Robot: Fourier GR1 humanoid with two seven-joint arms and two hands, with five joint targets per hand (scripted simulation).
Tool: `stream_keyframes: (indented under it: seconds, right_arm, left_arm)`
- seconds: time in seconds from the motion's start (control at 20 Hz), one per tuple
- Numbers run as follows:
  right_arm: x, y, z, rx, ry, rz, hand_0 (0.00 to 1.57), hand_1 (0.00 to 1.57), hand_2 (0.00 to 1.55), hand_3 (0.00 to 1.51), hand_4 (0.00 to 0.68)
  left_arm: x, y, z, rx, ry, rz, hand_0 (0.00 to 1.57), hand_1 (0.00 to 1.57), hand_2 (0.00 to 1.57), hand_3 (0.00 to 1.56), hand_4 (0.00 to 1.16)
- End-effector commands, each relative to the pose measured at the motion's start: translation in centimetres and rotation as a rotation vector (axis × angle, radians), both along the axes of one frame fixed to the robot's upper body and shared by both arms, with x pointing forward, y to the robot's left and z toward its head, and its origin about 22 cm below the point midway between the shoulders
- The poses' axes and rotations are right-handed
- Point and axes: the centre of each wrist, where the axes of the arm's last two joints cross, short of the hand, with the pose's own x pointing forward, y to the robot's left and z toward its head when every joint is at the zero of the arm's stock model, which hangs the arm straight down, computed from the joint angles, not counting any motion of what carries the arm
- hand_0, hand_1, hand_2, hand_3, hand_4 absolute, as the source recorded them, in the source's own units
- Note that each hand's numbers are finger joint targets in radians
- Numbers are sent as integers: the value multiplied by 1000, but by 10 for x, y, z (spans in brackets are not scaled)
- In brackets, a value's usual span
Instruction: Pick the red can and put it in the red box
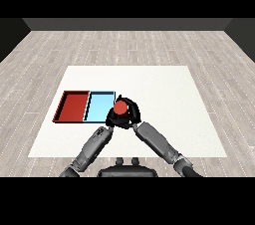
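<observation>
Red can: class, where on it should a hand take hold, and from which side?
Grip the red can round its upright side wall, from the right: it stands on end with its round top showing, and the right hand already curls round it there. The blue tray crowds its left.

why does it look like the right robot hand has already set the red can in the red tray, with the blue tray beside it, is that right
Not quite. In the head view the right robot hand curls round the red can at the blue tray's right edge, not in the red tray. The blue tray does lie beside the red one.
</observation>
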Motion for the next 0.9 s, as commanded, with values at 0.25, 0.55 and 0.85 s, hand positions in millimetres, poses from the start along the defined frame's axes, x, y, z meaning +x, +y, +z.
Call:
stream_keyframes:
  seconds: [0.25, 0.55, 0.85]
  right_arm:
    - [1, 10, 15, 32, 4, 41, 1529, 1529, 1458, 1379, 626]
    - [-5, 3, 3, 5, -3, 18, 1463, 1463, 1447, 1379, 607]
    - [-6, 17, 13, 83, 37, 26, 1453, 1453, 1440, 1379, 597]
  left_arm:
    - [-3, -10, -3, 45, 117, 181, 1571, 1571, 1497, 1380, 912]
    - [-10, -7, 4, 38, 60, 259, 1568, 1568, 1513, 1408, 1004]
    - [-2, -4, 4, 43, 11, 300, 1571, 1571, 1529, 1427, 966]
